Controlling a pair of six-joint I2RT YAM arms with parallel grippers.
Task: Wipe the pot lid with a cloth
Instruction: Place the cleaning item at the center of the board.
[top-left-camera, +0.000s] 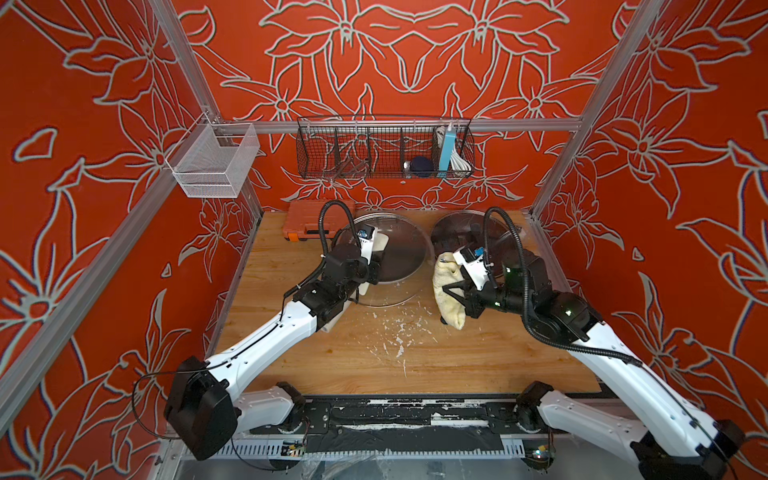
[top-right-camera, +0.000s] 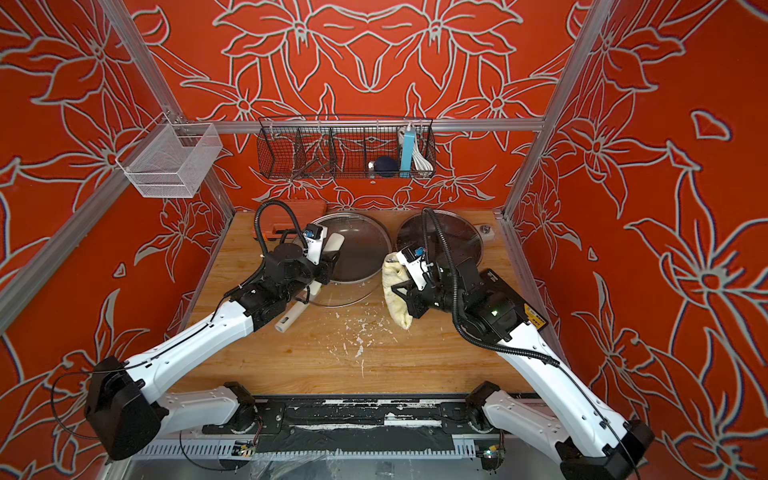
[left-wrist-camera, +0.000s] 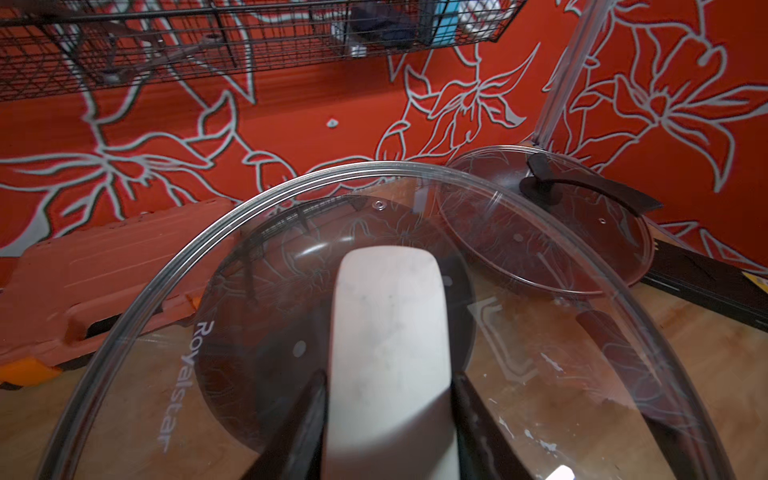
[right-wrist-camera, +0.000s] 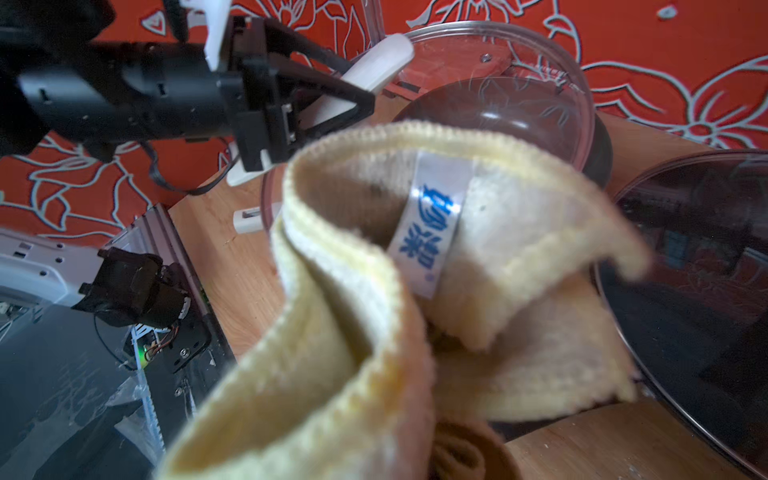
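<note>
left claw (left-wrist-camera: 388, 376) — narrow, jaws pinch the cream handle (left-wrist-camera: 390, 307) of the glass pot lid (left-wrist-camera: 540, 316); lid spreads ahead of claw, near rim cut off | right claw (top-left-camera: 446, 289) — clamped on yellow cloth (top-left-camera: 446, 316), fingertips buried in folds; cloth droops below claw beside lid rim, contact unclear | second lid (top-left-camera: 455, 230) behind right claw, half hidden
</note>
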